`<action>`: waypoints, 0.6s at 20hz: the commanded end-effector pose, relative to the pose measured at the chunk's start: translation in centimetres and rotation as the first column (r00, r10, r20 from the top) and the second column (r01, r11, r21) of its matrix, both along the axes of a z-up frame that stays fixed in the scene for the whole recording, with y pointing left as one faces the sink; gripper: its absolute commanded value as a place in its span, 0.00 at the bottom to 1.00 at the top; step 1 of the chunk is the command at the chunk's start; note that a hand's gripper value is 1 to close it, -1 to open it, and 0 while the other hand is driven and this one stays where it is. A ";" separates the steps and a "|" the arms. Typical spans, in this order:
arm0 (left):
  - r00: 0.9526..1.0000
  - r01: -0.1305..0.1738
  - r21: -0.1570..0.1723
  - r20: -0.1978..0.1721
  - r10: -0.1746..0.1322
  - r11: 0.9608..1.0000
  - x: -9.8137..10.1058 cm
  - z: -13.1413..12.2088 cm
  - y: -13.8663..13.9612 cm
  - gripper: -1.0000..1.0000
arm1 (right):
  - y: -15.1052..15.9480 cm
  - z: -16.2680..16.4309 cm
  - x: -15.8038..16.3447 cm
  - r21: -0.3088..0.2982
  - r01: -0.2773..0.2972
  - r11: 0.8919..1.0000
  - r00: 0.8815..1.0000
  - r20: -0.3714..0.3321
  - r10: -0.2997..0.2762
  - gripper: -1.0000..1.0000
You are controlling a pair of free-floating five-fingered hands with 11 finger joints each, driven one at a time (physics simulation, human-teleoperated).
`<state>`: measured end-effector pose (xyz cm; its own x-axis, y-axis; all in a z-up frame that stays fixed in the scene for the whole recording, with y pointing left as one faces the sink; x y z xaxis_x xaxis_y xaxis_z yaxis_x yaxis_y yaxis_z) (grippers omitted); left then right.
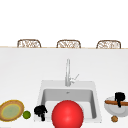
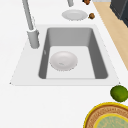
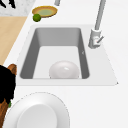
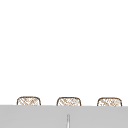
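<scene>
In the front view, the right hand (image 1: 119, 98) sits at the right edge of the frame, over a white plate (image 1: 110, 110) on the counter. A brown stick-like thing (image 1: 111, 102) shows in front of that plate, running left to right, and the hand's fingers curl down over its right part, clamped on it. A small brown nut (image 1: 114, 118) rests on the counter just below the plate. The left hand (image 1: 40, 110) hangs at the lower left of the sink (image 1: 67, 86), fingers curled and holding nothing, with a green lime (image 1: 26, 114) just to its left and a yellow-rimmed woven plate (image 1: 11, 110) further left. A large red ball (image 1: 67, 114) fills the lower centre, in front of the basin. The faucet (image 1: 68, 72) stands behind the basin.

In the left side view, the white plate (image 2: 74, 14) lies at the top centre with the nut (image 2: 91, 16) just right of it. A white bowl (image 2: 63, 60) sits in the basin. The lime (image 2: 119, 93) and woven plate (image 2: 110, 117) occupy the lower right.

In the right side view, the right hand (image 3: 6, 85) shows as a black mass at the left edge, with the brown stick's end (image 3: 12, 69) poking out above it, beside the white plate (image 3: 37, 111) at the bottom. How the fingers lie cannot be told here.

In the upper view, three woven chair backs (image 4: 68, 101) line the lower part of the frame.
</scene>
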<state>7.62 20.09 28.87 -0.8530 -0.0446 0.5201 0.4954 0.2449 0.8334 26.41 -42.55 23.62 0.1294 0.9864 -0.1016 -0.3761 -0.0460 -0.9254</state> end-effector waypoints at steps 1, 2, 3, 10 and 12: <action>1.000 0.000 0.000 0.000 0.000 1.000 0.0 0.0 0.0 0.50 | 0.8 -2.8 2.0 -0.033 0.075 0.997 0.997 0.000 -0.076 1.00; 1.000 0.000 0.000 0.000 0.000 1.000 0.0 0.0 0.0 0.50 | 0.9 -3.4 2.5 -0.048 0.089 0.995 0.996 0.002 -0.089 1.00; 1.000 0.000 0.000 0.000 0.000 1.000 0.0 0.0 0.0 0.50 | 1.0 -4.0 2.9 -0.064 0.101 0.993 0.995 0.003 -0.101 1.00; 1.000 0.000 0.000 0.000 0.000 1.000 0.0 0.0 0.0 0.50 | 0.2 -7.3 5.0 -0.090 0.099 0.991 0.995 0.024 -0.098 1.00; 1.000 0.000 0.000 0.000 0.000 1.000 0.0 0.0 0.0 0.50 | -0.4 -8.3 5.2 -0.087 0.095 0.992 0.995 0.026 -0.093 1.00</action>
